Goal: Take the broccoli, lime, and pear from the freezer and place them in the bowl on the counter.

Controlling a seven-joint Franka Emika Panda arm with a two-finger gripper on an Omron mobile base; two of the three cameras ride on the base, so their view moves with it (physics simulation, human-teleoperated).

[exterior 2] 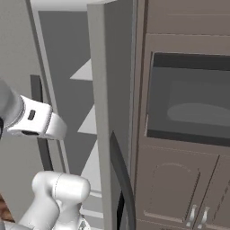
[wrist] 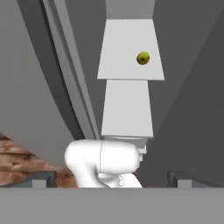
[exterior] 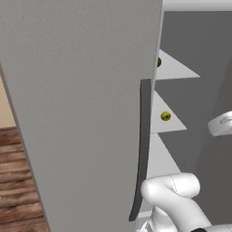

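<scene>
Lime point(exterior: 165, 116) sitting on a middle freezer point(exterior: 81, 113) shelf, door swung open.
No readable writing anywhere; arm bent low in front, gripper point(wrist: 111, 178) aimed at the shelves with tips spread wide, holding nothing.

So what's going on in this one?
The robot arm faces the open freezer, its door swung wide. The gripper is open and holds nothing. A small round yellow-green fruit, a lime by its look, sits on a pale inner shelf, and another green thing peeks out on the shelf above. Nothing has been picked up yet.
</scene>
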